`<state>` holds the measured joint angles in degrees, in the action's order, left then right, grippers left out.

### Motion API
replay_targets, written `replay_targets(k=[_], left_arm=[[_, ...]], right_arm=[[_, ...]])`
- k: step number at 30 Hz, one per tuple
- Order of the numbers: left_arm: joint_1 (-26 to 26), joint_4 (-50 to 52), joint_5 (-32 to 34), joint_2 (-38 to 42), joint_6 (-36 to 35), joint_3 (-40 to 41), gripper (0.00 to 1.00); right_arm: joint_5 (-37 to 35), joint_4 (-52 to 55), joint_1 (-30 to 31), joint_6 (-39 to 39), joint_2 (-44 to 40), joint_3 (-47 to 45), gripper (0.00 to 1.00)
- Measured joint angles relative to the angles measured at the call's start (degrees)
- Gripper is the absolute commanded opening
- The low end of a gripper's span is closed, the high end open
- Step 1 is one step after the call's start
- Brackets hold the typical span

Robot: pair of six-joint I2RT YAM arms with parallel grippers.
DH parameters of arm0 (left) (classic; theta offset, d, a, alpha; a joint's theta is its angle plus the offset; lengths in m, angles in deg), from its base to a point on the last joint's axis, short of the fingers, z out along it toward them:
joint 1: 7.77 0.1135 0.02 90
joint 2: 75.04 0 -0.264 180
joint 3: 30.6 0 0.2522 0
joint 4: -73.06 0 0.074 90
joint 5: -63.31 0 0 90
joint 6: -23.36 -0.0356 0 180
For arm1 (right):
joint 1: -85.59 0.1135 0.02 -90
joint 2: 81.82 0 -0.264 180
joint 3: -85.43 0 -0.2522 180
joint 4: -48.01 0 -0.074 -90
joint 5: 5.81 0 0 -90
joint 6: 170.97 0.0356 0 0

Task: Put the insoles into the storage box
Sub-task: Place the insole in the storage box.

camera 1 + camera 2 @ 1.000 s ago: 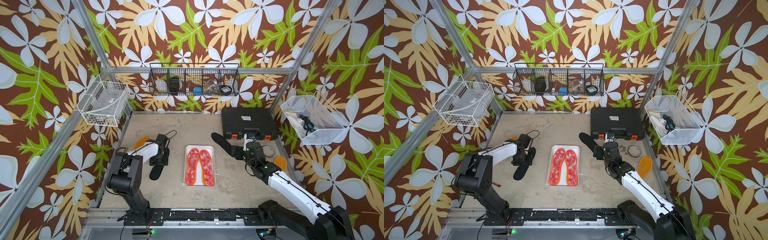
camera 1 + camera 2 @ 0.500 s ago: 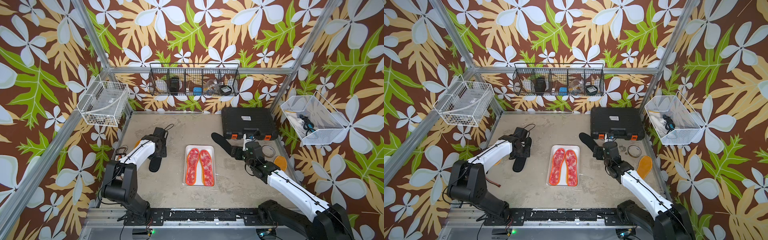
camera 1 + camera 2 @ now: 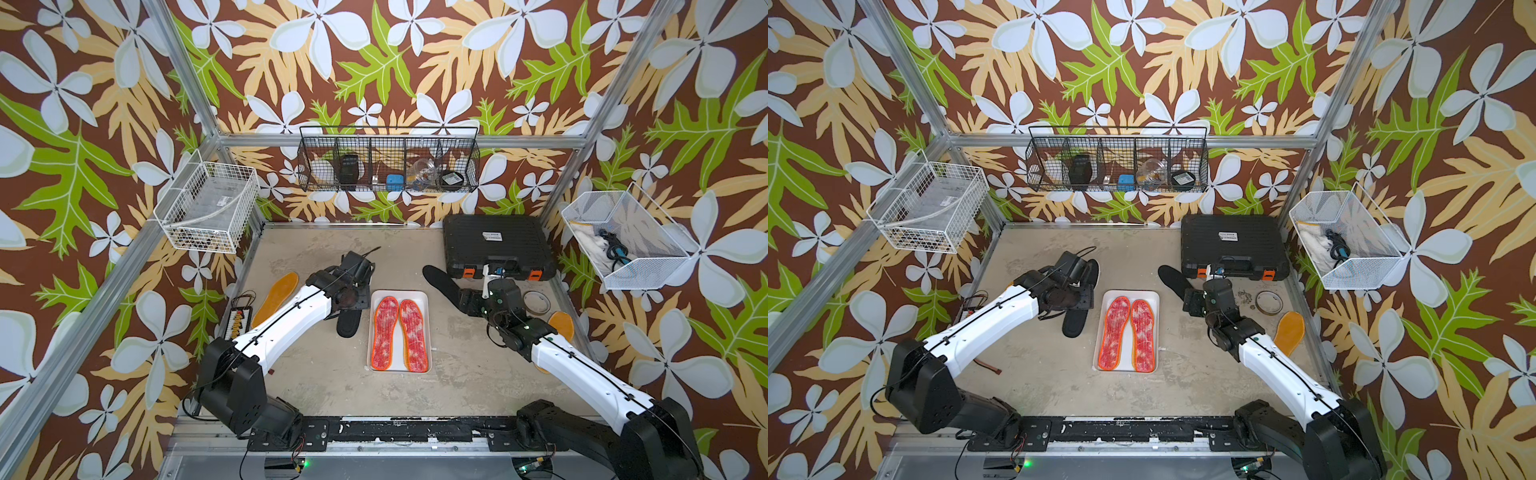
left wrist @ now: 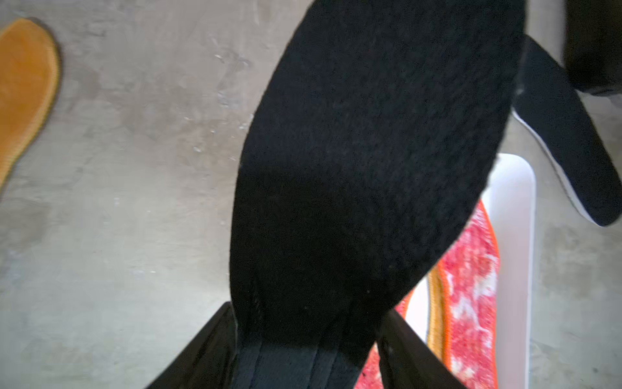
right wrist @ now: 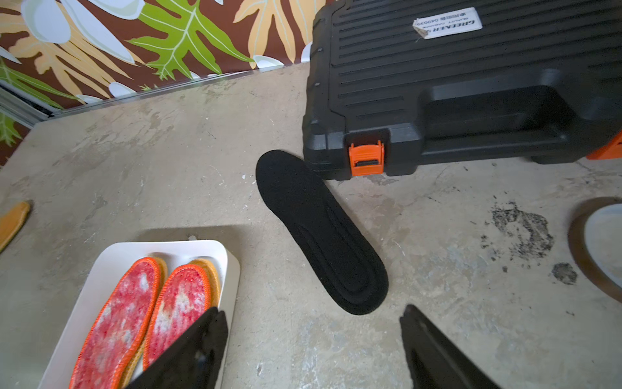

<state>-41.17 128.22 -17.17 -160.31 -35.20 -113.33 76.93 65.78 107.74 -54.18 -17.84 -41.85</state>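
The storage box [image 3: 399, 294] sits mid-table with the two red-white insoles [image 3: 384, 332] lying side by side inside it, and orange-yellow insoles [image 5: 210, 272] peek out beneath them in the right wrist view. Just beside the box's left edge, the left gripper [image 4: 303, 353] is clamped on a black insole [image 4: 370, 151] around its middle. The right gripper [image 5: 313, 353] has its jaws spread wide with nothing between them, above the table [image 5: 168, 161]. It is near the second black insole [image 5: 319, 232], which lies flat with its tip against the black case [image 5: 471, 84]. An orange insole [image 3: 276, 297] lies far left, and the other orange insole [image 3: 561, 326] lies far right, partly under the right arm.
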Motion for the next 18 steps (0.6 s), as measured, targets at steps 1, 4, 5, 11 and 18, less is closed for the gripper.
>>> replay_targets(k=[1, 4, 5, 11, 18], left_arm=[[-1.4, -0.3, -0.3, -0.6, 1.1, -0.1, 0.69], [-5.6, -1.6, -0.6, -3.5, 5.0, -0.4, 0.68], [-6.8, -1.9, -0.6, -4.4, 6.2, -0.4, 0.68], [-11.0, -4.8, -1.0, -9.2, 12.0, 0.1, 0.68], [-12.7, -5.7, -0.5, -12.4, 15.8, 1.3, 0.70]], right_arm=[[0.0, 0.2, 0.3, 0.0, 0.0, 0.2, 0.84], [1.1, 0.3, 1.9, 0.0, 0.2, 0.5, 0.84], [1.1, 0.4, 2.5, 0.0, 0.3, 0.5, 0.84], [0.8, 0.8, 4.0, 0.4, 0.9, 0.1, 0.84], [0.6, 1.0, 4.1, 1.1, 0.9, 0.0, 0.84]])
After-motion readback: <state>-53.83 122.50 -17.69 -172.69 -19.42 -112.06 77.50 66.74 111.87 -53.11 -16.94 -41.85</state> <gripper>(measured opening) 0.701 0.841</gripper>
